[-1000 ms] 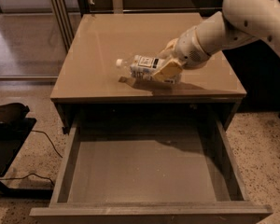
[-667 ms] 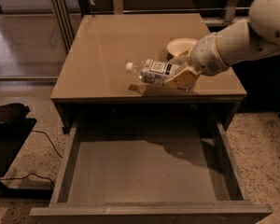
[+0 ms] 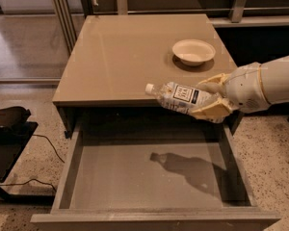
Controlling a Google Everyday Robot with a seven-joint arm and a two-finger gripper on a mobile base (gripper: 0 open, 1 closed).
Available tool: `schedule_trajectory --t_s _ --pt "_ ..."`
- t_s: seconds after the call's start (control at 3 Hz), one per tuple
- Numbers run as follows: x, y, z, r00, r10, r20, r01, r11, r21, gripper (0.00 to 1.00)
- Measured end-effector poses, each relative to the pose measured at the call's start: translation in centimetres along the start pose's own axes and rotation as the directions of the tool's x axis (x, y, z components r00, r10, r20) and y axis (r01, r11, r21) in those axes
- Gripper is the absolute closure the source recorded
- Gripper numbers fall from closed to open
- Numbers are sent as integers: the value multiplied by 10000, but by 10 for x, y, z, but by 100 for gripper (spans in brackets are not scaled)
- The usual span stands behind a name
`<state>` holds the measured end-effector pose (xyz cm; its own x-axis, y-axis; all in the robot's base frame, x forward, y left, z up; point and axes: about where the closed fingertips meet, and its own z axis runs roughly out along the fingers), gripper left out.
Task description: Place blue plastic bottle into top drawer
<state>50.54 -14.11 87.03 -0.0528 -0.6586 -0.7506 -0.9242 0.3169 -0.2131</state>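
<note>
Nearest, the top drawer point(image 3: 115, 177) is seen pulled fully open, and nothing is lying on its flat grey bottom yet, only the bottle's shadow point(image 3: 183, 165), thrown across the middle toward the right front. Just above that, the blue plastic bottle point(image 3: 180, 96) is held in the air, tilted, cap to the left, with the pincer point(image 3: 209, 100) clamped on its lower half. And there's the change: a second ago the bottle was held just above the surface point(image 3: 125, 57); now it has been carried out past the front edge, right of the middle, so it hangs over the drawer's back. The transfer looks nearly done; lowering and release are judged to be what remains. Farther back, a white bowl point(image 3: 193, 51), apparently empty, is left standing near the surface's far right corner.
</note>
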Motion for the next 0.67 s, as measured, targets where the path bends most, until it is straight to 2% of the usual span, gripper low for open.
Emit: schedule_trajectory --t_s 0.33,0.67 --pt "30 50 14 9971 693 313 -675 9962 -552 100" --pt "30 50 15 9971 692 314 -674 9962 -552 100"
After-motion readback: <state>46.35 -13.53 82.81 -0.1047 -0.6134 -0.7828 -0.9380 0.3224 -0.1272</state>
